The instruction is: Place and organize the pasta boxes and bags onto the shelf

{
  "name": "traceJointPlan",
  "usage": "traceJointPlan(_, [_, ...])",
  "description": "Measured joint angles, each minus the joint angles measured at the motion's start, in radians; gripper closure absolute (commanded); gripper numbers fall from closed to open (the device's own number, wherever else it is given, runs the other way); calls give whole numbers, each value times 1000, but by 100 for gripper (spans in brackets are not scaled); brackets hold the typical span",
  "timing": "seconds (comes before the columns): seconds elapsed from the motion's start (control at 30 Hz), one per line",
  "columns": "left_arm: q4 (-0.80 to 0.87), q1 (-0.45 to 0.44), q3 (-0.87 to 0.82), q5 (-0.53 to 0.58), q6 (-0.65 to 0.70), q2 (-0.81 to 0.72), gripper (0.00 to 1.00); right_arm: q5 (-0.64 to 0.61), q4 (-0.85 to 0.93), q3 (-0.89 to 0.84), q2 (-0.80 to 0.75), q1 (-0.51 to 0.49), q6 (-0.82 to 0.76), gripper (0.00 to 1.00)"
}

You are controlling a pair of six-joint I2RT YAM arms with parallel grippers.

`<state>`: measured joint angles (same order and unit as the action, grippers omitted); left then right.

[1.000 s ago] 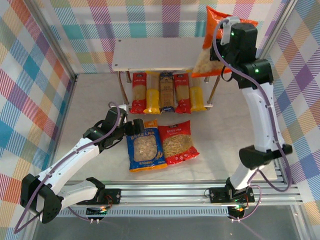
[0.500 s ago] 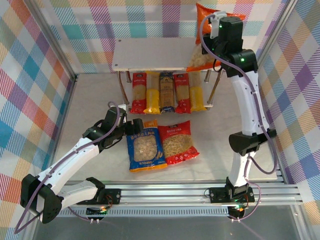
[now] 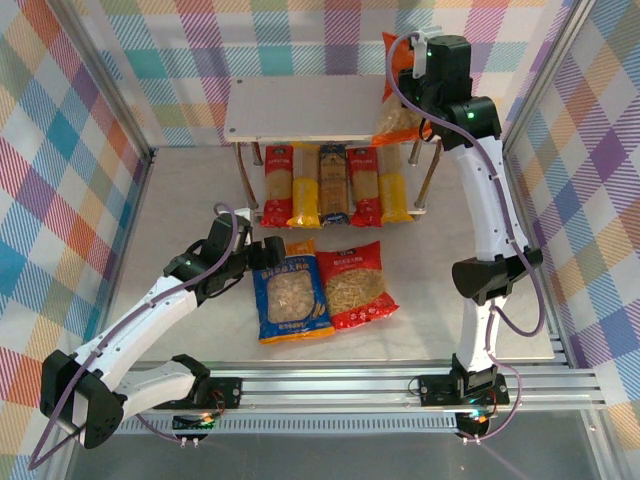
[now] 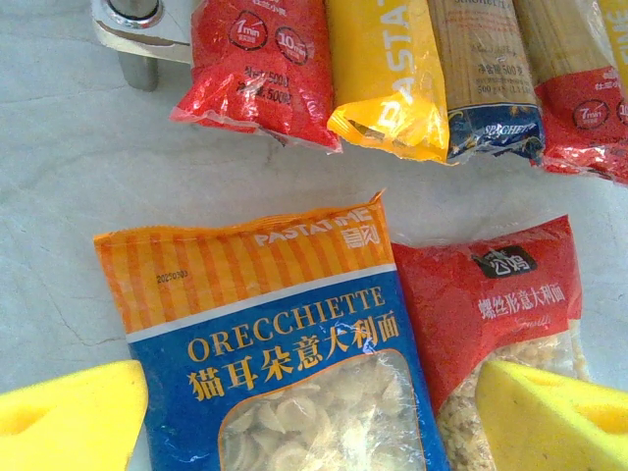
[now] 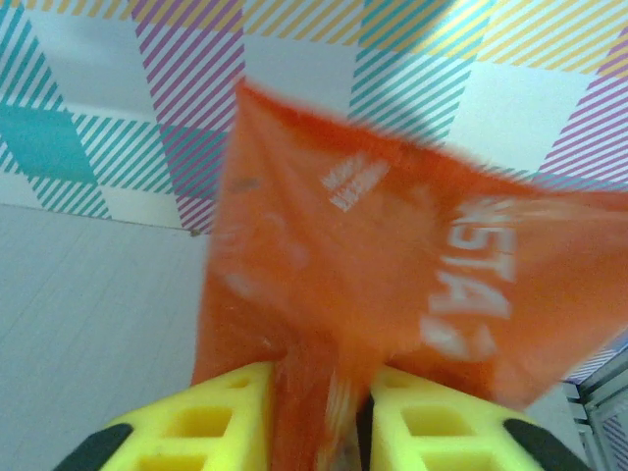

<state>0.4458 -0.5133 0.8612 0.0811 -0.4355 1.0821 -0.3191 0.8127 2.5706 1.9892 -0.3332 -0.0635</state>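
Observation:
My right gripper (image 3: 415,78) is opening on the orange bag (image 3: 397,115), which hangs over the right end of the shelf's top board (image 3: 300,108); between the yellow fingers (image 5: 211,417) the orange bag (image 5: 363,275) is bunched and blurred. Five long pasta boxes (image 3: 334,185) lie side by side on the lower tier. The blue bag (image 3: 290,300) and the red bag (image 3: 360,285) lie flat on the table in front of the shelf. My left gripper (image 3: 262,255) hovers open at the blue bag's top left; its pads (image 4: 69,417) straddle the blue bag (image 4: 294,373) and reach over the red bag (image 4: 491,304).
Checked walls enclose the table on three sides, and a metal frame post (image 3: 545,95) stands close to the right arm. A shelf leg's foot (image 4: 137,29) stands near the leftmost red pack (image 4: 260,64). The aluminium rail (image 3: 330,385) runs along the near edge.
The right gripper has carried the orange bag left and lower, from beyond the shelf's right end onto the right end of its top board. The left arm has barely moved.

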Motion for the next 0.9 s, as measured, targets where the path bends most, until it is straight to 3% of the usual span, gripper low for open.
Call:
traceJointPlan(0.27, [0, 2, 0, 3, 4, -4, 13, -26, 1, -8, 14, 0, 18, 58])
traceJointPlan(0.5, [0, 6, 0, 7, 5, -8, 13, -61, 22, -18, 28, 0, 40, 60])
traceJointPlan(0.67, [0, 7, 0, 7, 6, -12, 11, -88, 9, -116, 11, 1, 78, 40])
traceJointPlan(0.9, [4, 8, 0, 7, 7, -19, 11, -103, -22, -188, -21, 12, 116, 32])
